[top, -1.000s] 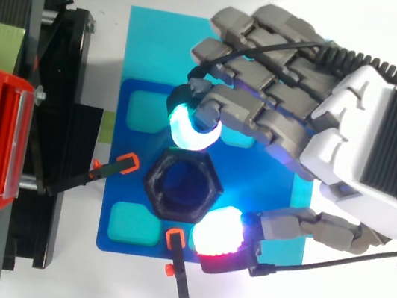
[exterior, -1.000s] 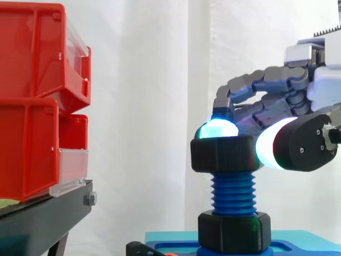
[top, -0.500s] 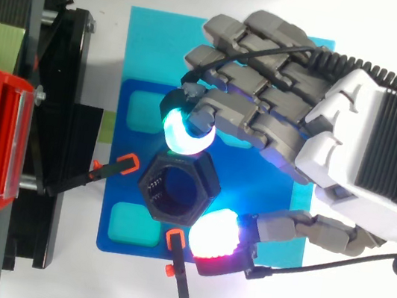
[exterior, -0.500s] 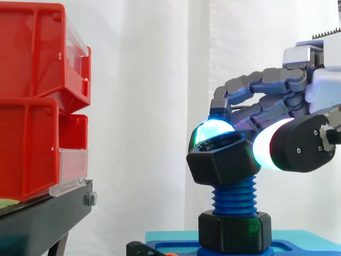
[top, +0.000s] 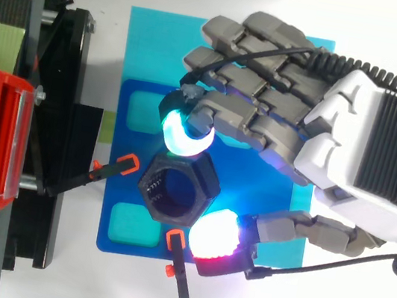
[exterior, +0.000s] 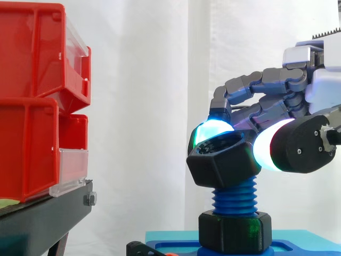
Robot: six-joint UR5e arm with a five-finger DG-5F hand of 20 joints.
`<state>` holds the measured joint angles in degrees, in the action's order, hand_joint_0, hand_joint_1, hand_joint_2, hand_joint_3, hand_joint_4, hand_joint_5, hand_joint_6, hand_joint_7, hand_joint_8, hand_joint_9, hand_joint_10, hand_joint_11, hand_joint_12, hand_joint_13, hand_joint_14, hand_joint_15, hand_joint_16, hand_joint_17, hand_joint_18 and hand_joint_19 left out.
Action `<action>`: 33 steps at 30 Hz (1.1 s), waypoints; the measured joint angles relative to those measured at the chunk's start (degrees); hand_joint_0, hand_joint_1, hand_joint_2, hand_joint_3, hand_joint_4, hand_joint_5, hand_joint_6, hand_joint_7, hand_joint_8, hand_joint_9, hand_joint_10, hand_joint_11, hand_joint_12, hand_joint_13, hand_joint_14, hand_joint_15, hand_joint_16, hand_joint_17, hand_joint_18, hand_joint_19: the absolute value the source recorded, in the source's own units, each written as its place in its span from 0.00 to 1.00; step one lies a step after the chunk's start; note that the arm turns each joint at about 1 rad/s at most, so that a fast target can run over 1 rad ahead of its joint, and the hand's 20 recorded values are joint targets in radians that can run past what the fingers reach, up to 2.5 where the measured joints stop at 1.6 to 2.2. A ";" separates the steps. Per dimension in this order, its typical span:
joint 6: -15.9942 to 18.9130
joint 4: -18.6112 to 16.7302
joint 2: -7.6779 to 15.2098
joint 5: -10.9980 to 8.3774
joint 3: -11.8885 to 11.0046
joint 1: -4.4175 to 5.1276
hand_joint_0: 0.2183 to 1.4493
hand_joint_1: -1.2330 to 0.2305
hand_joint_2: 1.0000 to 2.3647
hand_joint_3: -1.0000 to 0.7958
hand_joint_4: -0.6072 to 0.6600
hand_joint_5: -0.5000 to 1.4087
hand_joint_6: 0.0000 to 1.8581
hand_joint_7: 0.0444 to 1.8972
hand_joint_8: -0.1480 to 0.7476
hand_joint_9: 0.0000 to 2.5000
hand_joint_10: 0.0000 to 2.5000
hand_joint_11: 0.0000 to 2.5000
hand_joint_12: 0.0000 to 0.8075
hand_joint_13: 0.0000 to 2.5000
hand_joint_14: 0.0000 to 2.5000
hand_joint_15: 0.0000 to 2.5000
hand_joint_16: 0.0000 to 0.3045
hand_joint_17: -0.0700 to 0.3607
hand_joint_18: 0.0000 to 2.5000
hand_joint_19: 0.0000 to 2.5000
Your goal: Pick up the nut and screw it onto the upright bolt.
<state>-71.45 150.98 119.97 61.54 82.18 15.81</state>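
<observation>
Hand [top: 363,160] reaches from right over blue base [top: 155,44]. Bolt [exterior: 233,200] stands upright on base, axis vertical. Nut [exterior: 221,168] sits on bolt top but cocked, bore axis tilted off bolt's, prob. not square on thread. Pads [top: 181,132] pinch nut from opp. sides, finger vs thumb.

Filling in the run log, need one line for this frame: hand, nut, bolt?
hand: pinching nut | nut: on bolt top, tilted, not square | bolt: upright, threads exposed below nut | step: threading, not done
</observation>
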 measured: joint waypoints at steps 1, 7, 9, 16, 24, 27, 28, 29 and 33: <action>0.00 0.02 0.00 0.05 0.00 -0.04 0.28 0.37 0.00 0.28 0.70 0.17 0.27 0.63 0.50 0.19 0.00 0.07 0.47 0.11 0.00 0.00 0.15 0.40 0.06 0.02; 0.16 0.19 -0.01 0.35 0.01 -0.39 0.28 0.37 0.00 0.28 0.70 0.17 0.27 0.63 0.50 0.19 0.00 0.07 0.47 0.11 0.00 0.00 0.15 0.40 0.06 0.02; 0.32 0.24 -0.01 0.46 0.01 -0.52 0.28 0.37 0.00 0.28 0.70 0.17 0.27 0.63 0.51 0.19 0.00 0.06 0.47 0.11 0.00 0.00 0.15 0.40 0.06 0.02; 1.65 0.66 -0.08 0.93 0.01 -0.92 0.28 0.37 0.00 0.28 0.70 0.17 0.27 0.63 0.51 0.19 0.00 0.07 0.47 0.11 0.00 0.00 0.15 0.40 0.06 0.02; 2.41 1.56 -0.09 1.03 0.00 -1.07 0.28 0.37 0.00 0.28 0.70 0.17 0.27 0.63 0.51 0.19 0.00 0.07 0.47 0.11 0.00 0.00 0.15 0.39 0.05 0.02; 2.54 1.94 -0.10 1.06 0.00 -1.11 0.28 0.37 0.00 0.28 0.70 0.17 0.27 0.63 0.51 0.19 0.00 0.07 0.47 0.11 0.00 0.00 0.15 0.39 0.05 0.02; 2.62 2.03 -0.11 1.07 0.00 -1.13 0.28 0.37 0.00 0.28 0.70 0.17 0.27 0.63 0.50 0.19 0.00 0.07 0.47 0.11 0.00 0.00 0.15 0.39 0.05 0.02; 2.71 2.11 -0.11 1.08 0.00 -1.16 0.28 0.37 0.00 0.28 0.70 0.17 0.27 0.63 0.50 0.19 0.00 0.07 0.47 0.11 0.00 0.00 0.14 0.39 0.05 0.02; 3.19 2.41 -0.10 1.10 0.00 -1.26 0.28 0.37 0.00 0.28 0.70 0.17 0.27 0.63 0.51 0.19 0.00 0.07 0.47 0.11 0.00 0.00 0.14 0.39 0.05 0.02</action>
<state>-68.26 153.40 119.87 62.64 82.18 14.55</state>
